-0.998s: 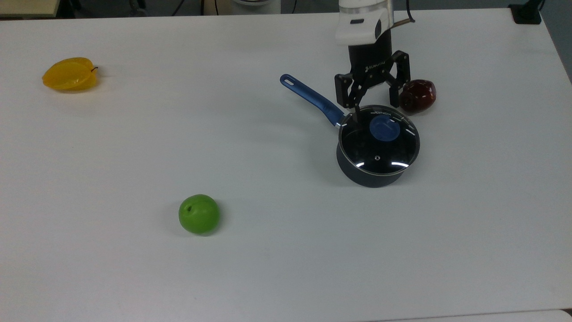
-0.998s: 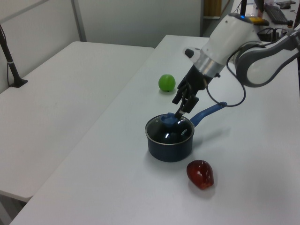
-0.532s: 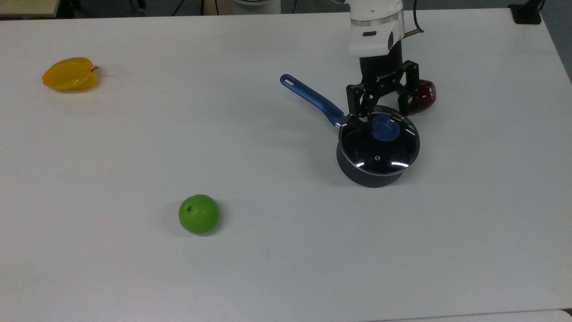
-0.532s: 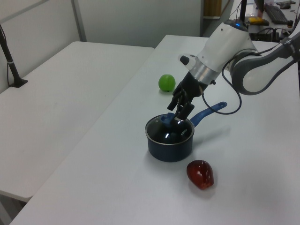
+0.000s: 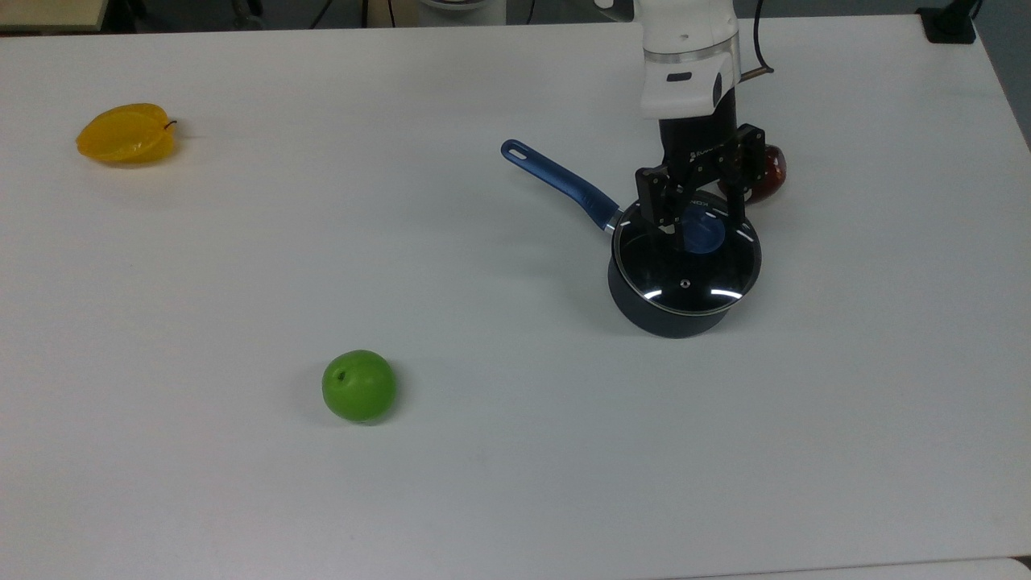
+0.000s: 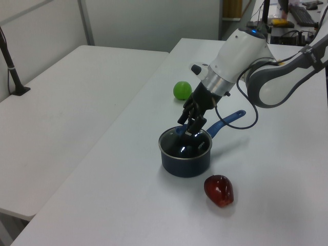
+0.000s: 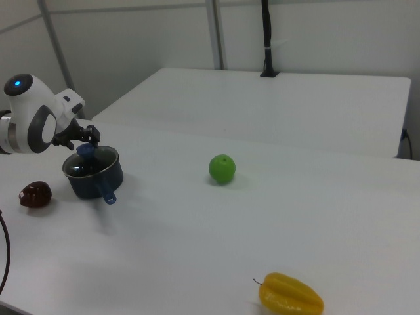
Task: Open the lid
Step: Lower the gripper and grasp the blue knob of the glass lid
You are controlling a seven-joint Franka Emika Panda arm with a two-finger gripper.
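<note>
A: Claw (image 5: 699,219) spread or pinched?

B: Spread. One finger (image 5: 649,193) on each side of the blue knob (image 5: 703,234), straddling it, with a gap showing in the top view. Cannot tell whether either finger touches the knob.

A: And the lid (image 5: 685,262)?

B: Directly beneath the claw, seated flat on the dark saucepan (image 5: 668,318). Not lifted, metal rim level all round. Same in the left view: claw (image 6: 190,128) tilted down over the lid (image 6: 185,144), tips at the knob. From the right view, claw (image 7: 84,141) just above the pan (image 7: 95,177).

A: Blue handle (image 5: 560,184)?

B: Sticking out from the pan rim, away from the claw, toward the top view's upper left.

A: Anything close by?

B: Dark red fruit (image 5: 772,169) just behind the claw in the top view, partly hidden by the far finger, lying on the white table (image 5: 242,282). In the left view, the same fruit (image 6: 219,190) near the pan and apart from it.

A: Farther off?

B: Green apple (image 5: 359,385) well away from the claw, toward the top view's lower left. Yellow star fruit (image 5: 126,134) farthest of all, near the top view's left edge.
</note>
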